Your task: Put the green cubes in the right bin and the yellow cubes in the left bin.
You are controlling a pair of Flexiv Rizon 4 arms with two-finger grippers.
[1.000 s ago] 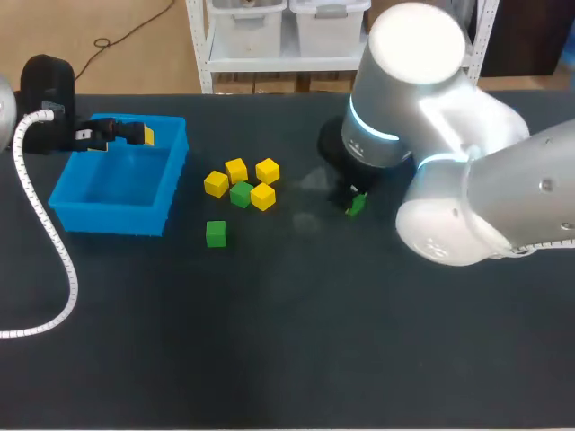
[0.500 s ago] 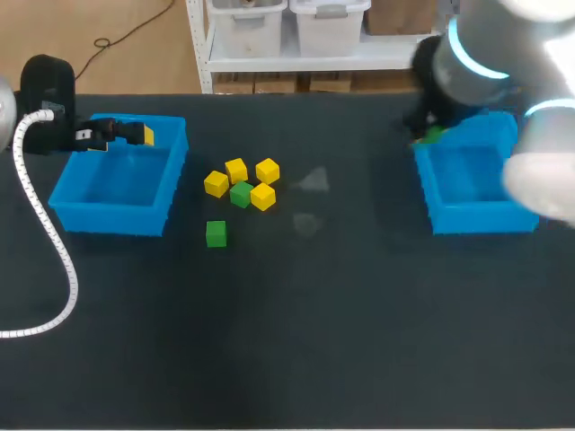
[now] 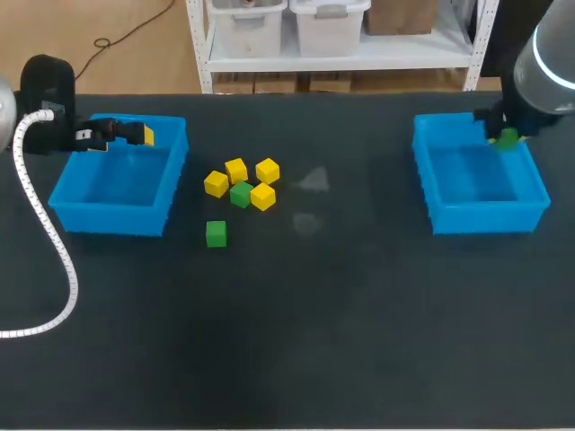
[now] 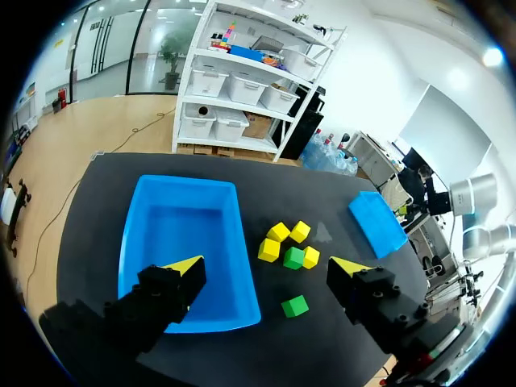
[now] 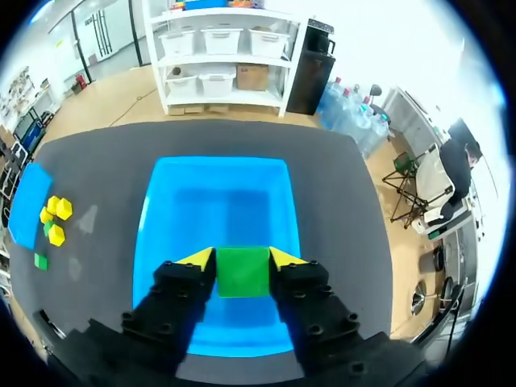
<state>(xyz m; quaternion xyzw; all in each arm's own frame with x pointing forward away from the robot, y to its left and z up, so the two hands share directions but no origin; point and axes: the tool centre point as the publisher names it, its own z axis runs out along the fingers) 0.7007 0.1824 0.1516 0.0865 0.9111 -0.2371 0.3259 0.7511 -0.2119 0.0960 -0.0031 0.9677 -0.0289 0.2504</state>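
Observation:
My right gripper [image 3: 503,135] hangs over the far edge of the right blue bin [image 3: 481,215], shut on a green cube [image 3: 508,138]. The right wrist view shows that cube [image 5: 243,272] pinched between the yellow tips of the gripper [image 5: 243,262], above the bin's blue inside. Several yellow cubes [image 3: 236,170] cluster around a green cube [image 3: 240,193] at mid-table. Another green cube [image 3: 216,233] lies alone nearer the front. My left gripper [image 3: 126,135] stands open over the far rim of the left blue bin [image 3: 108,218]. The left wrist view shows the gripper [image 4: 266,270] holding nothing.
The cube cluster [image 4: 289,246] lies just right of the left bin [image 4: 137,234]. Between the cluster and the right bin [image 4: 377,224] is bare dark tabletop. A white ribbed cable [image 3: 49,242] trails from my left arm over the table's left side.
My right arm carried the green cube from mid-table rightward, uncovering the right bin, and now holds it over that bin. The left arm has stayed still.

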